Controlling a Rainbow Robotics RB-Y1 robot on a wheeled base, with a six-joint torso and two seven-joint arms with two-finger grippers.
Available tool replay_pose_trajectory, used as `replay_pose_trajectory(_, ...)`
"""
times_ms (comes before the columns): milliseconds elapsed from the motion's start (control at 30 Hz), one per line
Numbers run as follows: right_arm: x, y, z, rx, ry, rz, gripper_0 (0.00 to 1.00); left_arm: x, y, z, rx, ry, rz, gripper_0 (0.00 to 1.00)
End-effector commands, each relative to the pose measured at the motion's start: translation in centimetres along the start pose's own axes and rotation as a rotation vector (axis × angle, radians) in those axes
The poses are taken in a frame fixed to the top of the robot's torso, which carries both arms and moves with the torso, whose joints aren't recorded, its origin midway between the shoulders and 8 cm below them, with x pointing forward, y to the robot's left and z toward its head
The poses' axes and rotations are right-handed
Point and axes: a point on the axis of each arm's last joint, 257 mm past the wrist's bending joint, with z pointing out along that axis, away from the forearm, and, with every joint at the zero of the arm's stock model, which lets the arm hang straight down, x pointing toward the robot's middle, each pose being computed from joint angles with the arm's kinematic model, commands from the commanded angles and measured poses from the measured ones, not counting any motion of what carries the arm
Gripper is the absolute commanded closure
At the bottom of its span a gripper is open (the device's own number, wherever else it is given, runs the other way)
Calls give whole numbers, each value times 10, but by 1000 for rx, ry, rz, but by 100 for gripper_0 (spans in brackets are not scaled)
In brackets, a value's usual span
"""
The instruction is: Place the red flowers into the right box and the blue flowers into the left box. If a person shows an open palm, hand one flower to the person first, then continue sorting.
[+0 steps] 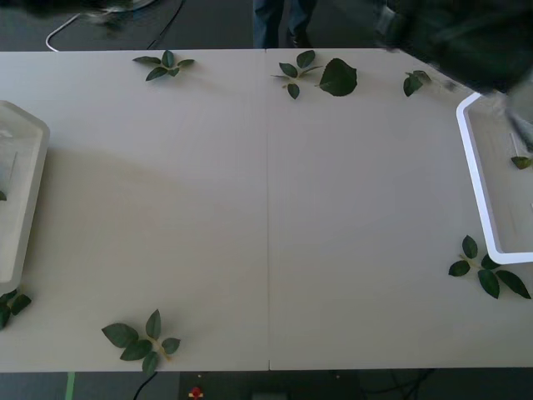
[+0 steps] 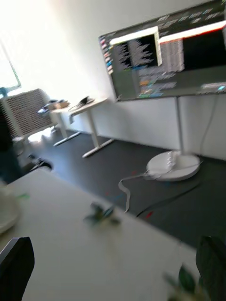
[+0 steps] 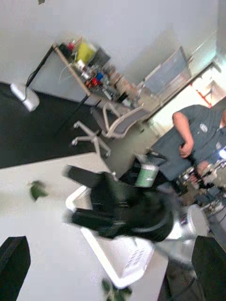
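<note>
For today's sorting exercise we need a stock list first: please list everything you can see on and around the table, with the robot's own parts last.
table: one, white, in front of the robot
left box: one, white, table's left edge
right box: one, white, table's right edge
leaf sprigs: six, green, scattered near the table's edges
loose leaf: one, green, inside the right box
right arm: one, dark, over the right box's far corner
left hand: black fingers, open
right hand: black fingers, open

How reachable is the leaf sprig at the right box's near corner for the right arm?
Likely yes: right arm hangs over right box's far end; only its rim crowds the leaf sprig.
</note>
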Motion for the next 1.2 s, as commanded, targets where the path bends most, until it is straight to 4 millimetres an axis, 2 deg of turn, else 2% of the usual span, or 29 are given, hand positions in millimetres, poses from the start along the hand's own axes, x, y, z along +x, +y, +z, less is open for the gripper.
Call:
replay_pose_trajectory(33, -12, 9, -63, -43, 69, -69, 0, 18, 4, -24, -30, 60, 57, 0)
replay_pose_trajectory(100, -7, 18, -83, -74, 111, -73, 0, 29, 5, -29, -24, 69, 31, 0)
replay_pose_trajectory(167, 0, 31, -109, -114, 165, -71, 0, 54, 11, -33, -30, 98, -7, 0)
replay_pose_trajectory(200, 2, 34, -115, -123, 177, -71, 0, 59, 14, -35, -37, 108, -9, 0)
replay_pose_trajectory(267, 6, 47, -136, -163, 226, -84, 0, 82, 24, -42, -70, 159, 3, 0)
replay_pose_trajectory(400, 12, 63, -165, -216, 289, -102, 0, 108, 38, -50, -106, 220, 7, 0)
replay_pose_trajectory(600, 17, 95, -208, -318, 370, -120, 0, 154, 68, -70, -211, 449, 43, 0)
replay_pose_trajectory(767, 20, 121, -226, -385, 389, -108, 0, 172, 91, -94, -296, 609, 45, 0)
replay_pose_trajectory(900, 22, 139, -229, -425, 389, -107, 0, 173, 107, -108, -303, 649, 76, 0)
replay_pose_trajectory(1033, 26, 146, -230, -439, 395, -101, 0, 174, 122, -117, -296, 672, 117, 0)
replay_pose_trajectory(1133, 28, 147, -230, -440, 397, -84, 0, 172, 137, -125, -297, 711, 194, 0)
replay_pose_trajectory(1200, 28, 147, -230, -440, 397, -84, 0, 168, 153, -138, -321, 754, 290, 0)
